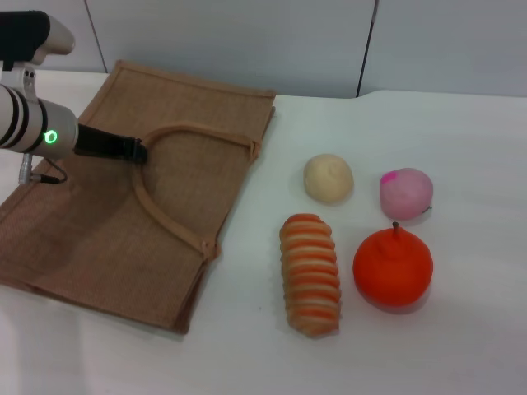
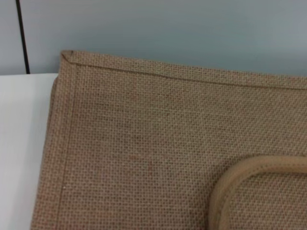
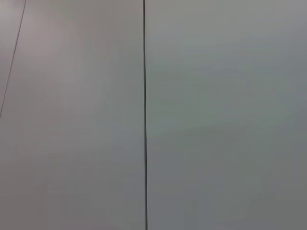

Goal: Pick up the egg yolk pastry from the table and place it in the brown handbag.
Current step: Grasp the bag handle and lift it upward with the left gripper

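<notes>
Lifting the looped strap handle (image 1: 177, 132) to open the large tan-brown woven jute handbag (image 1: 99, 239) looks like the step in hand; a firm, slow pull should serve. Reaching over the bag, the left tool (image 1: 138, 151) is gripping that handle. Right of the bag, the small pale cream round pastry (image 1: 328, 177) is lying untouched on the white desk (image 1: 461, 132). Right tool: unseen.

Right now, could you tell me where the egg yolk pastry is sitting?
In the head view, the egg yolk pastry sits on the white table, right of the brown handbag, beside the pink bun and behind the striped bread roll.
</notes>
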